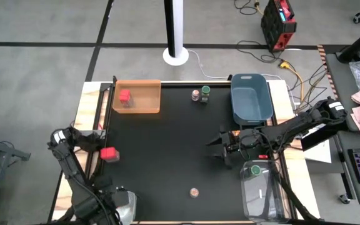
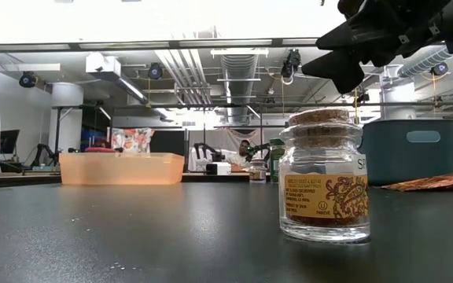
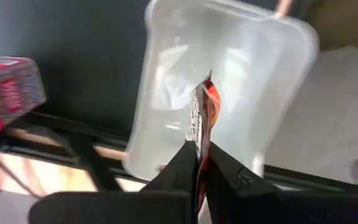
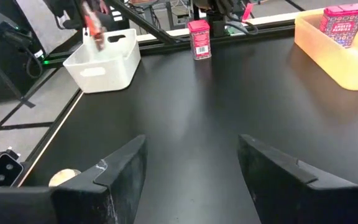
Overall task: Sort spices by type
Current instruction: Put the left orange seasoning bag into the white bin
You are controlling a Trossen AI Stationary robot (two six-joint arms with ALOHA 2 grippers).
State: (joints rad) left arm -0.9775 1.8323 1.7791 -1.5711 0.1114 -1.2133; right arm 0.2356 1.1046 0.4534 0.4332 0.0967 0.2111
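Two arms are seen at work: the left gripper point(image 3: 199, 163) is closed on a flat brown-orange packet point(image 3: 201, 118), held edge-up directly above a white plastic container point(image 3: 229, 81) on the table's near-left corner, while the right gripper point(image 4: 191, 168) is spread wide and empty over the black table top point(image 1: 167, 156). A red cube box point(image 1: 109, 153) stands just beside the left arm at the table's edge, and another red cube box point(image 1: 125, 97) lies in the orange plastic tray point(image 1: 149, 106). Only a thin margin of the packet is pinched, so a slip or a tilted release could probably drop it outside the container. A cork-topped glass jar point(image 2: 325, 177) stands on the matte surface, below and ahead of the right gripper. Ceiling ducts and strip lights are shown behind.
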